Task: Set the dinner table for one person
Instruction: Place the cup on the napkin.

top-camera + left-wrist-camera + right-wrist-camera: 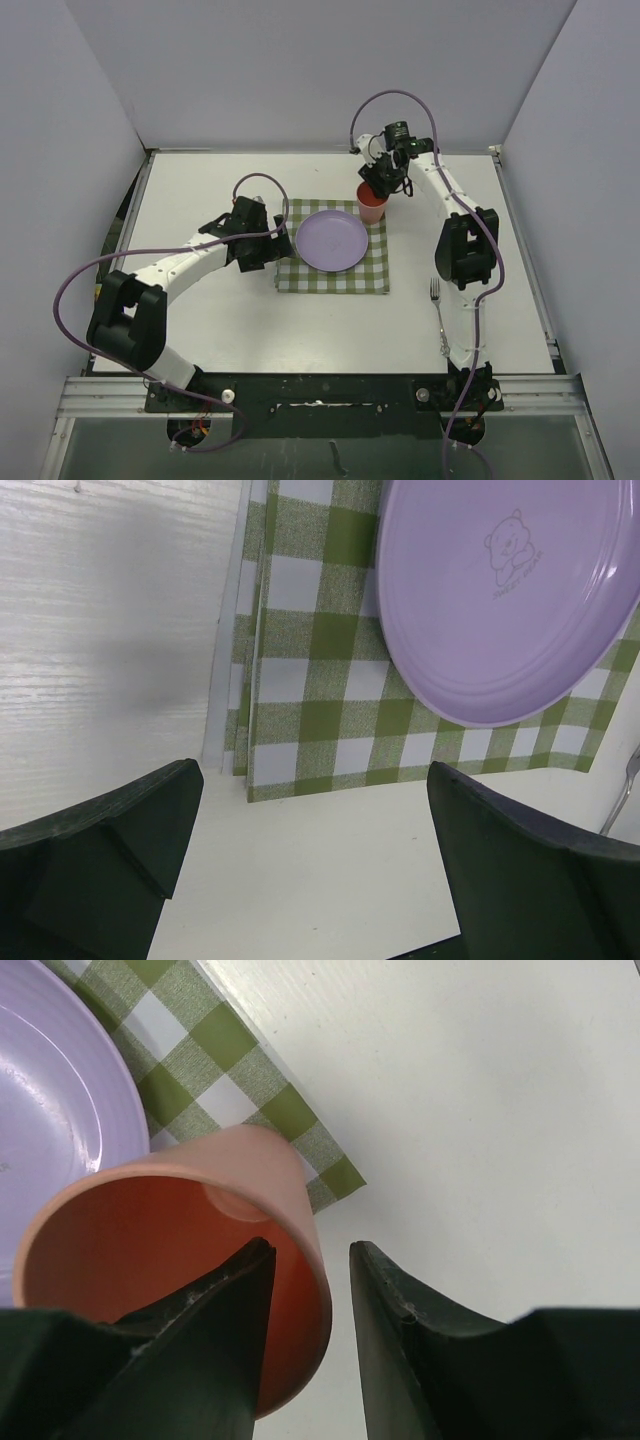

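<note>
The white dinner table [200, 190] holds a green-and-white checked cloth [335, 275] with a lilac plate [332, 240] on it. A salmon-pink cup [372, 200] stands upright at the cloth's far right corner. My right gripper [382, 186] is over the cup; in the right wrist view [310, 1248] one finger is inside the cup [170, 1260] and the other is outside, with a gap to the wall. My left gripper [265, 243] is open and empty over bare table beside the cloth's left edge [310, 860]. A metal fork [438, 315] lies near the right arm's base.
The plate [500, 600] covers about a third of the cloth [310, 680], whose left edge shows folded layers. The fork's tip [625, 790] shows at the left wrist view's right edge. Grey walls enclose the table on three sides.
</note>
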Available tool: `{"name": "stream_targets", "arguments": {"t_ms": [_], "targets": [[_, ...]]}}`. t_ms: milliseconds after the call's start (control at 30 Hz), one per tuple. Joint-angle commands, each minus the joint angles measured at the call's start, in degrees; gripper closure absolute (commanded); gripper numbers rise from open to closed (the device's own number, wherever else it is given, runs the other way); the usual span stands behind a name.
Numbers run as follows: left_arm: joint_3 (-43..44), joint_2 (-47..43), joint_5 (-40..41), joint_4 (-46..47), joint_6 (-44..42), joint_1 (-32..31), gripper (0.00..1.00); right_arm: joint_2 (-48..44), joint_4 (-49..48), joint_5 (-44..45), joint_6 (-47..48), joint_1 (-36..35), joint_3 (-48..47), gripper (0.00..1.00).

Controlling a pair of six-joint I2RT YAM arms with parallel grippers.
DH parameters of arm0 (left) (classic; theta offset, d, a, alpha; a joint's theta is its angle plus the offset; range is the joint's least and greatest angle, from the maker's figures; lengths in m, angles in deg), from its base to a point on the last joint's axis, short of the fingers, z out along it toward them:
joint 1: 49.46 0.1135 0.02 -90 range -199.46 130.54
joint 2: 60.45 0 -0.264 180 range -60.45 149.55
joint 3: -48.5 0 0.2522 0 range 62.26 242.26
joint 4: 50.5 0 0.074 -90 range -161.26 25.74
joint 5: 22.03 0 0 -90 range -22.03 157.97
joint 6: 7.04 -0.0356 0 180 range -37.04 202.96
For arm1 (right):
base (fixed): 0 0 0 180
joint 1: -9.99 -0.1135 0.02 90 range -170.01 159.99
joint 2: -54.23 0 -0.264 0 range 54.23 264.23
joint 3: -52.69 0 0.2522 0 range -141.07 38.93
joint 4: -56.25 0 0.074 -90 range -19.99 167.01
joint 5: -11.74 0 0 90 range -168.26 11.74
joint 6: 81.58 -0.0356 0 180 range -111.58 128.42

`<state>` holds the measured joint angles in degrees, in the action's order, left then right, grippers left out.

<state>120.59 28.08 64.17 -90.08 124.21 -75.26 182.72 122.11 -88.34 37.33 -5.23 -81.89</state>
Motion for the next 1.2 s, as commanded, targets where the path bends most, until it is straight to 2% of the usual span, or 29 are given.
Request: {"name": "stream_targets", "arguments": {"t_ms": [0,100,533,600,767,1167], "targets": [[2.5,1.27,-0.91,3.06,-0.88,0.31,0.02,-3.78,-3.08,-0.58,0.53,0.78,-1.07,0.64],[2.5,1.38,-1.03,3.1,-0.91,0.31,0.02,-3.85,-3.02,-0.94,0.54,1.11,-1.09,0.67],[2.14,2.17,-1.52,3.76,-0.9,0.31,0.02,-3.06,-2.01,-2.67,-0.99,1.92,-2.5,0.65],[2.14,2.17,-1.57,3.76,-0.91,0.31,0.02,-2.79,-1.98,-3.27,-1.31,1.91,-2.5,0.69],[1.56,2.0,-1.57,3.68,-0.91,0.4,0.02,-2.13,-2.78,-4.53,-2.11,1.48,-2.5,0.91],[1.12,2.16,-1.73,3.68,-0.82,0.83,0.02,0.34,-3.58,-4.53,-2.89,0.11,-5.84,0.95]]}}
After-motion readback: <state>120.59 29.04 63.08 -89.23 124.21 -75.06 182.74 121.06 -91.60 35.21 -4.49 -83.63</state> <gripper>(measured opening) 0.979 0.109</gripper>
